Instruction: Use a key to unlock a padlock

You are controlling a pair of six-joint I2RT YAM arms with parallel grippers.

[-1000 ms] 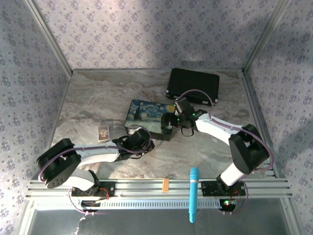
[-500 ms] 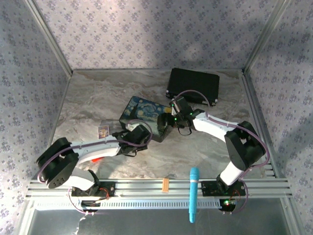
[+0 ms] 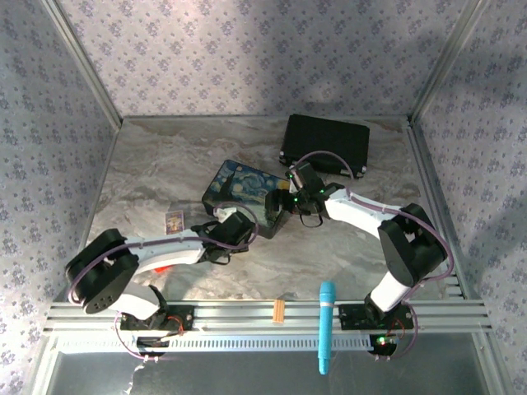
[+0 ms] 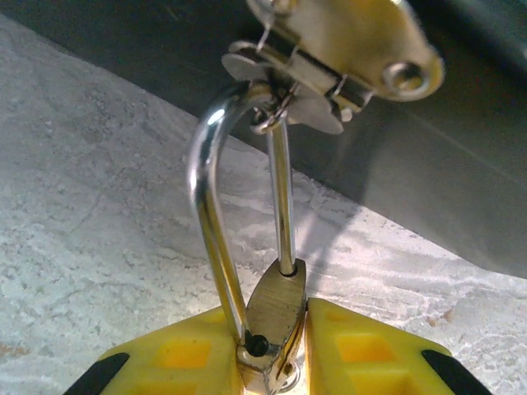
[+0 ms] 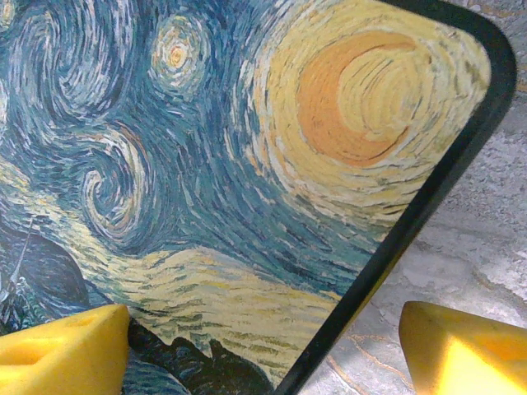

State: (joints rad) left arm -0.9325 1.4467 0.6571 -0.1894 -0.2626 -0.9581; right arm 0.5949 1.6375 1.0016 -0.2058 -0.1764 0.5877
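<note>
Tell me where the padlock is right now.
Left wrist view, bottom centre: the padlock sits pinched in the left gripper, its shackle hooked through the metal hasp on the dark side wall of the painted box.

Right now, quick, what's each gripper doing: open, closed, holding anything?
Left gripper: closed on the padlock.
Right gripper: open, holding nothing, fingers either side of the painted box edge.

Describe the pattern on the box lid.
Lid: swirling Starry Night-style painting, blue and yellow, orange crescent moon; clearest in right wrist view.
</note>
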